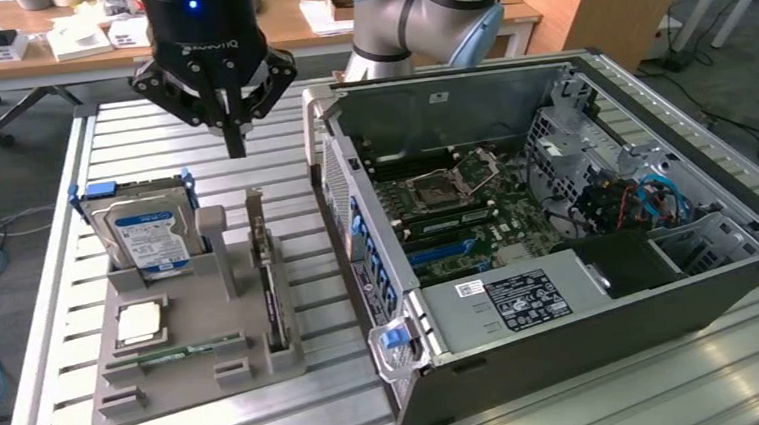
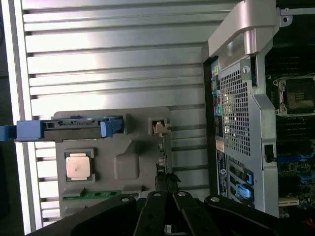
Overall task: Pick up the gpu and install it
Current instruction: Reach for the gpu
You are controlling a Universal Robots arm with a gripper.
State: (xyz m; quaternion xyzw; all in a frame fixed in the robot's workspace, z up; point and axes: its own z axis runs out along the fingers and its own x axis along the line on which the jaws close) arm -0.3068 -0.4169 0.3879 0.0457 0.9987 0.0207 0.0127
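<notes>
In the exterior view the black gripper (image 1: 235, 147) hangs over the slatted aluminium table (image 1: 146, 129), its jaws pressed together on nothing. The gpu (image 1: 264, 271), a thin dark circuit card with a silver bracket, stands on edge in a grey plastic holder (image 1: 165, 393), below the jaws and apart from them. In the wrist view the gripper (image 2: 166, 191) is closed, with the gpu (image 2: 160, 152) edge-on just past the jaws and the open grey computer case (image 2: 241, 98) to one side.

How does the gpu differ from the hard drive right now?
The hard drive is a silver block with a blue label; the gpu is a thin dark card with a silver bracket. The hard drive sits in blue rails at the exterior view's left; the gpu stands nearer the computer case. Both stand upright in the grey holder.
</notes>
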